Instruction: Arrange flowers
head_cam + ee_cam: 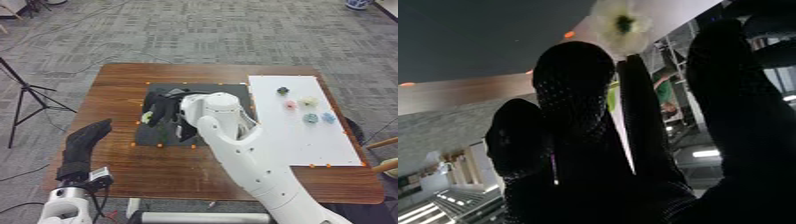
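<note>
While it hangs over the dark mat, the right robot hand holds a pale flower — pinched.

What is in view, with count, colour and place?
table: one, brown, centre
mat: one, dark, on table
sheet: one, white, table's right
small flowers: five, mixed colours, on sheet
pale flower: one, whitish, in right robot hand
markers: several, orange, around mat and sheet
tripod: one, black, far left
pot: one, blue-white, far right
floor: one, grey, around table
arms: two, white, from bottom edge
left robot hand: one, black, table's left side
right robot hand: one, black, over mat
</note>
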